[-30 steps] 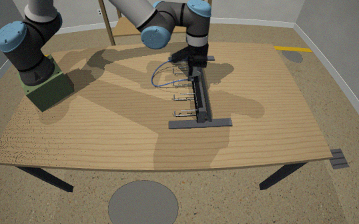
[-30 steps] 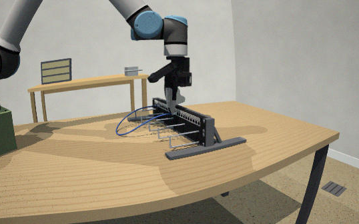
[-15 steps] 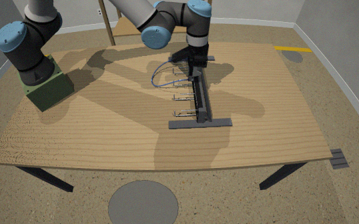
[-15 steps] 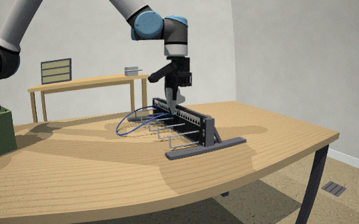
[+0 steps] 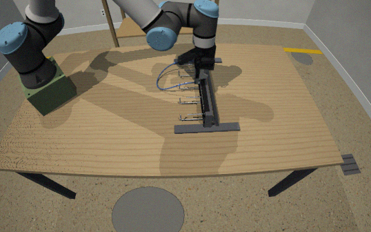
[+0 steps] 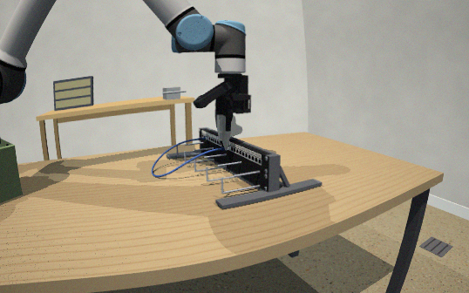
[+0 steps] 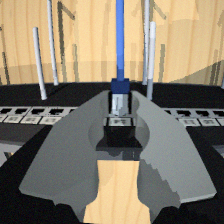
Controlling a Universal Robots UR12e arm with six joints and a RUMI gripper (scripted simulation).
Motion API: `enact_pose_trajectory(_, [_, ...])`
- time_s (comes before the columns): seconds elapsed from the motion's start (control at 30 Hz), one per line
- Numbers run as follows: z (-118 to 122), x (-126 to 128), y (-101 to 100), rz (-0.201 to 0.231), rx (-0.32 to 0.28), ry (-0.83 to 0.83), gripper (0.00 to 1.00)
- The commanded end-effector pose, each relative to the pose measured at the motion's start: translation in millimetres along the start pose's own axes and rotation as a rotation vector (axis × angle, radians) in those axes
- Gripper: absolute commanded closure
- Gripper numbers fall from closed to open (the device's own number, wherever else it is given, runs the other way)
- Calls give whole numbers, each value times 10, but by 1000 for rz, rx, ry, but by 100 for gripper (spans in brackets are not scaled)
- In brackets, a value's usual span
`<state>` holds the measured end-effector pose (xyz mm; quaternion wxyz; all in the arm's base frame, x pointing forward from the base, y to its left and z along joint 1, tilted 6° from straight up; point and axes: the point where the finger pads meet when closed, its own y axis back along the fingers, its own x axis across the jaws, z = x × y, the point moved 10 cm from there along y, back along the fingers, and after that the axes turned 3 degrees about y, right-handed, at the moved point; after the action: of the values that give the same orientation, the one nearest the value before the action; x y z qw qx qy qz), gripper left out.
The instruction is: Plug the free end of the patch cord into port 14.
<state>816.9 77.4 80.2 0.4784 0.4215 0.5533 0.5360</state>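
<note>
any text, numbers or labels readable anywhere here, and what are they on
No text can be read in any view.
Port labels: small pale tags sit under the ports on the rack in the wrist view, too blurred to read.
Board on the far side table: plain tan stripes, no letters visible.
The hand, shut on the plug, carries no visible marking.

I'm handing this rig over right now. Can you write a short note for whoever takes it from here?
Gripper: shut on the plug of the blue patch cord, right at the port row.
Rack: stands level on the table, feet flat.
Done: the cord's other end is in the panel, and the cord loops out in front over the table.
Left: whether the plug has latched cannot be seen. Confirm it is pushed fully home in port 14, release, back off, let the cord settle.
</note>
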Motion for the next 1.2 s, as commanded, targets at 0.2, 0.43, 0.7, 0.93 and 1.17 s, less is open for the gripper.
enact_pose_trajectory(0.2, [11,-2,11,0,-3,0,100])
enact_pose_trajectory(0.43, [22,-3,12,-1,-5,1,100])
enact_pose_trajectory(0.7, [23,-3,12,-1,-5,1,100])
enact_pose_trajectory(0.93, [23,-3,12,-1,-5,1,100])
enact_pose_trajectory(1.17, [45,-4,14,0,4,0,100])
